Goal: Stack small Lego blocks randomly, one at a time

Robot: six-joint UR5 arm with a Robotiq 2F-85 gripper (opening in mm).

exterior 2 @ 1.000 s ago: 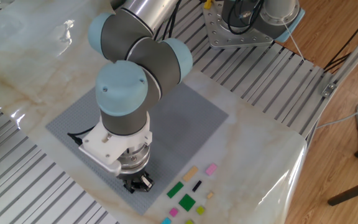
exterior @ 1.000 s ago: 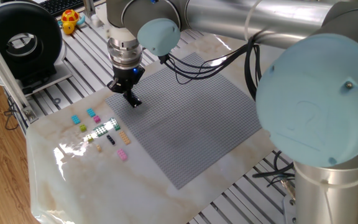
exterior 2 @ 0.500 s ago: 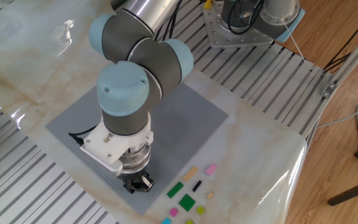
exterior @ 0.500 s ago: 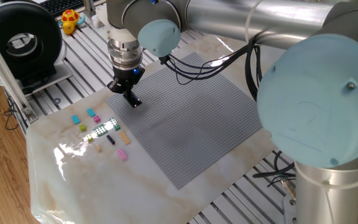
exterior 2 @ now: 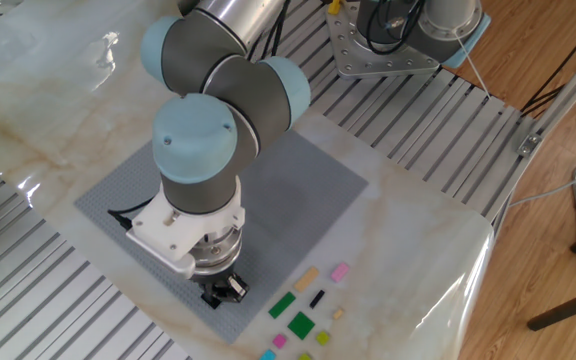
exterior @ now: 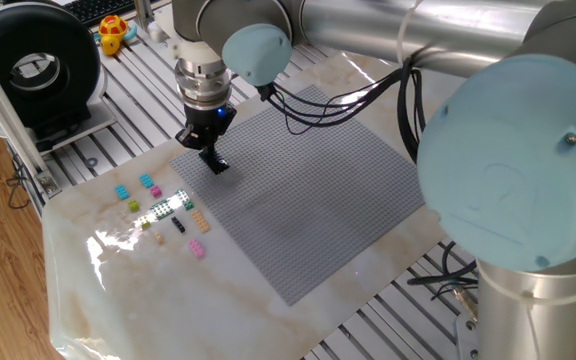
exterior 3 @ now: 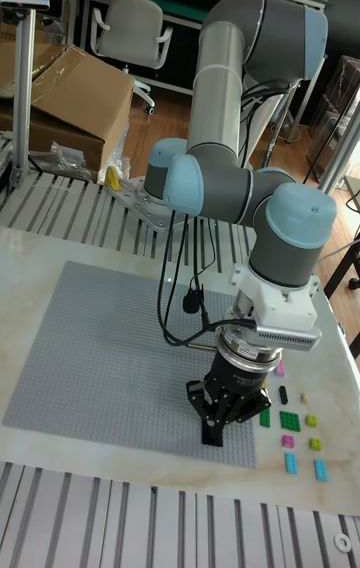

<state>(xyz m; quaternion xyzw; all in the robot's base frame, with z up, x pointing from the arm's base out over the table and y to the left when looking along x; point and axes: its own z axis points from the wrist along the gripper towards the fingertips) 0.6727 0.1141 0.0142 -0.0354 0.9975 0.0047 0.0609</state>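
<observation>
Grey baseplate point(exterior: 308, 190) laid on marble table point(exterior 2: 418, 240); one gripper point(exterior 3: 222, 418) seen low over plate's corner nearest small blocks. Jaws closed, seen in the tall view.

Loose blocks point(exterior: 163, 208) scattered on marble just beside that corner, none stacked. About ten counted, tiny and studded: two cyan point(exterior 3: 322, 469), two pink point(exterior: 197, 249), two green point(exterior 2: 301, 324), two tan point(exterior 2: 307, 277), one black point(exterior 2: 316, 298). Remaining pieces yellow-green.

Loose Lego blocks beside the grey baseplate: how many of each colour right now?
cyan blocks: 2
pink blocks: 2
green blocks: 2
yellow-green blocks: 2
tan blocks: 2
black block: 1
Total: 11
</observation>
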